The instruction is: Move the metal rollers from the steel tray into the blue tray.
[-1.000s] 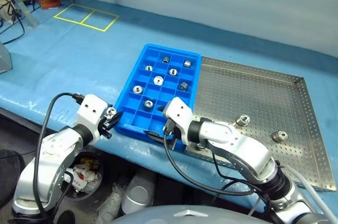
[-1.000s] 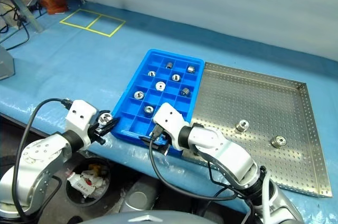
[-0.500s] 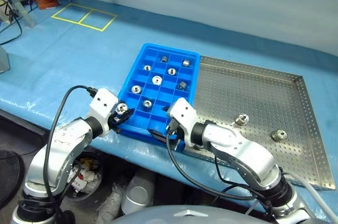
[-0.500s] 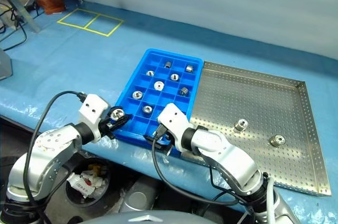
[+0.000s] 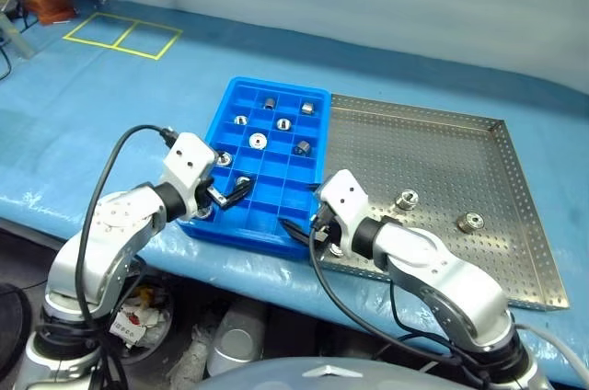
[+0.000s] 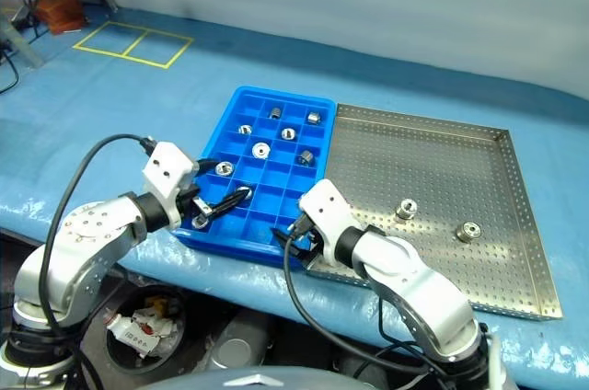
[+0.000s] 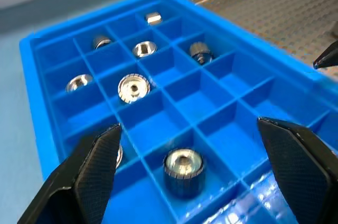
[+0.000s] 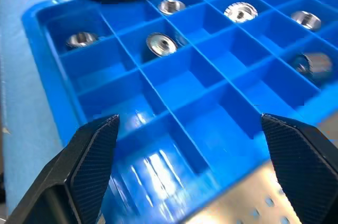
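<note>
Blue tray (image 5: 213, 137) has a roller (image 7: 182, 167) lying in a near-corner box, so this drop looks done. Left gripper (image 5: 227, 195) hangs over that corner, fingers (image 7: 90, 166) wide and empty. Right gripper (image 5: 304, 230) waits by the tray's near edge, wide and empty too. Two rollers (image 5: 406, 199) are left in the steel tray (image 5: 515, 215), so one hand should reach there next.

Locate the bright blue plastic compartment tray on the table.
In the left eye view, the bright blue plastic compartment tray lies centre-left on the blue table cover, its right edge against the perforated steel tray.
</note>
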### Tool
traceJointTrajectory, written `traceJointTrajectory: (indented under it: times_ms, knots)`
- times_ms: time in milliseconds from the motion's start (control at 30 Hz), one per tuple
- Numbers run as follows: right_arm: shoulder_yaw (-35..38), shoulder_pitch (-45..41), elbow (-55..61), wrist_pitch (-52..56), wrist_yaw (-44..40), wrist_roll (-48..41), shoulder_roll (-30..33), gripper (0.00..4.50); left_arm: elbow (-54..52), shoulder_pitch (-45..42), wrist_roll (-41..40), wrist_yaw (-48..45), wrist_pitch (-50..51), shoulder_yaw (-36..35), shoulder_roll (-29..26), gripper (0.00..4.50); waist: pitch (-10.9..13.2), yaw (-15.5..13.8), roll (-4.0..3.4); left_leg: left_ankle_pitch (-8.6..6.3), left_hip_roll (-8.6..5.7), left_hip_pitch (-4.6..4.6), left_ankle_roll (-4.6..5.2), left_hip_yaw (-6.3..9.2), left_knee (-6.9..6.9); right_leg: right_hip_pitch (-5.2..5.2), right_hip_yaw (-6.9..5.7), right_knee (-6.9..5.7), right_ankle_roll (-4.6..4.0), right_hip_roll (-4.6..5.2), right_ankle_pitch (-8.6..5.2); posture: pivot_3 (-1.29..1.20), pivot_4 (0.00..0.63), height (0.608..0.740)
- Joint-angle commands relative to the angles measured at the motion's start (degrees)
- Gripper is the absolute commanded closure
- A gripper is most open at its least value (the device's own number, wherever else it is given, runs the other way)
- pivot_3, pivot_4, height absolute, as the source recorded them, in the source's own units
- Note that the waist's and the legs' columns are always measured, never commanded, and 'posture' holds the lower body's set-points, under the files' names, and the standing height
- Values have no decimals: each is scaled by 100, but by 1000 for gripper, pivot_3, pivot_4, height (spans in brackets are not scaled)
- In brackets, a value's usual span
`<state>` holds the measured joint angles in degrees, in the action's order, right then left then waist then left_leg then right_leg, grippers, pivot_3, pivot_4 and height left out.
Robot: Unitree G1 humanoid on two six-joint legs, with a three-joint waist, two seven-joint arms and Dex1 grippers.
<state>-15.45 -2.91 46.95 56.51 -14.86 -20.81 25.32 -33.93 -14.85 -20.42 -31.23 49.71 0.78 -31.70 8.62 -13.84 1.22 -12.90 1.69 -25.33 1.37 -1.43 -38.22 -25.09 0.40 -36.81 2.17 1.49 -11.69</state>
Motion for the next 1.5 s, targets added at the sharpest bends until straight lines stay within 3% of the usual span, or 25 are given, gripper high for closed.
traceJointTrajectory:
  times_ms: [33,233,500,667,833,1200,1300,1500]
  knots:
    - [555,561,630,226,233,58,116,0,397,-652,2,-98,-135,577,320,18,-1,129,-1,1,-3,1,1,6,-4,6,-1,0,1,0,0,130,150,740]
    - [1022,1533,1269,391,676,126,-12,0,2013,-1872,320,2,-381,1472,1410,18,0,819,-1,0,-6,49,8,11,-7,60,5,4,4,1,1,14,150,740]
    - [924,2183,1305,-237,1430,87,-131,0,4745,-3022,894,202,-1388,1880,2967,18,-4,1553,-5,2,-7,78,11,10,1,64,38,-8,7,-5,3,-156,150,740]
    - [863,2532,1305,-687,1868,-11,-4,0,6396,-3506,1301,562,-2196,1799,3691,18,-4,1691,-5,3,-7,77,12,7,2,60,47,-9,12,-8,5,-206,150,740]
    - [760,2667,1305,-958,2205,-166,179,0,7442,-3675,1548,644,-2774,1762,4050,18,-4,1854,-5,0,-8,78,16,-4,2,56,63,-6,21,-5,10,-228,150,740]
    - [766,2486,1305,-1026,2615,-684,575,0,8263,-3753,1809,949,-3089,1623,4285,18,-3,1903,-4,2,-10,78,24,-14,2,55,73,-4,33,-1,18,-204,150,740]
    - [755,2382,1305,-987,2697,-823,631,0,8166,-3647,1822,804,-2974,1662,4249,601,-4,1903,-4,1,-10,78,26,-16,2,55,75,-3,34,-1,18,-197,150,740]
    - [752,2206,1305,-877,2749,-1031,723,0,7781,-3444,1592,556,-2427,1494,4213,2624,-4,1905,-4,1,-10,79,26,-18,2,55,77,-5,34,-1,19,-197,150,740]
